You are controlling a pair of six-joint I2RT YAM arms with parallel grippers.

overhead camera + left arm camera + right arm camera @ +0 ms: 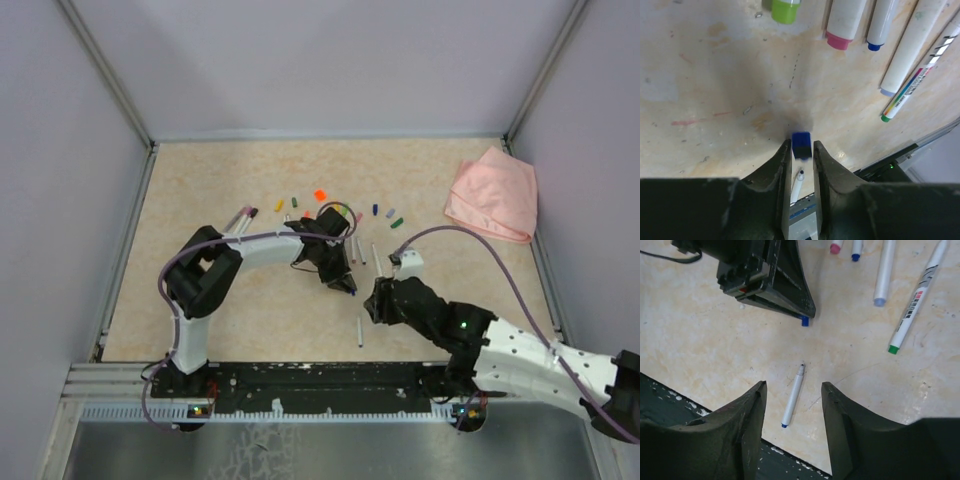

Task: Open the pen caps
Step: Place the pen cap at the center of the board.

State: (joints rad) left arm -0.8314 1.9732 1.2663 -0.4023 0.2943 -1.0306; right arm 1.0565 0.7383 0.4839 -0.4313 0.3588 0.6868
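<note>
Left pincer (801, 144) is pinching a blue cap (801, 142); right pincer (793, 386) is hanging spread over the bare pen (792, 401). Dropping the cap is probably coming next.

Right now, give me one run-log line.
left gripper: jaws on blue cap | right gripper: jaws open, empty, pointed at uncapped white pen lying on table
</note>
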